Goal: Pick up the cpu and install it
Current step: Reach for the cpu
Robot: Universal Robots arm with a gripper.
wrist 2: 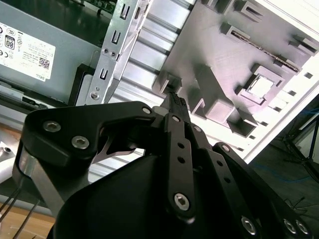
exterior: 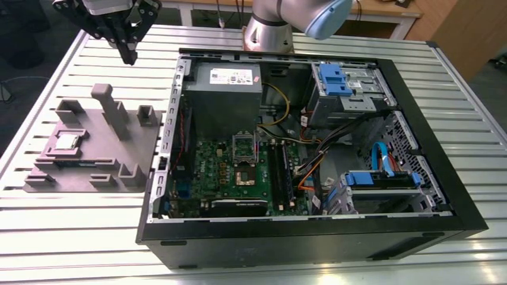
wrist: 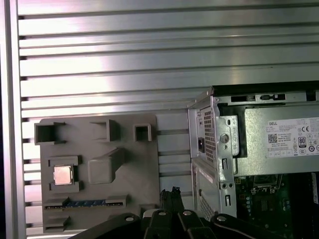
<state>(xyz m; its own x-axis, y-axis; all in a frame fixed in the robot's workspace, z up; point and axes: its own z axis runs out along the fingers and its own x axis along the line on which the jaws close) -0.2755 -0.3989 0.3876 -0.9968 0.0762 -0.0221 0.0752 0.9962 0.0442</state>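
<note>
The slatted aluminium desk (exterior: 79,237) carried the whole setup. Biggest thing on it was the open black tower computer case (exterior: 317,234), lying on its side with its insides showing. On the exterior view's left of the case sat the flat grey plastic fixture plate with upright blocks (exterior: 95,142), just beside the case wall. Inside the case was the green motherboard (exterior: 214,160), and next to it the grey metal power supply box with a white label (exterior: 225,89).

The black two-fingered claw (exterior: 127,58) hung above the desk past the plate's far edge, fingertips pinched together with nothing between them. The small square cpu with a shiny silver top (exterior: 66,141) lay flat in its pocket on the plate, well apart from the claw; both wrist views showed it there too (wrist: 63,175) (wrist 2: 260,87).
</note>
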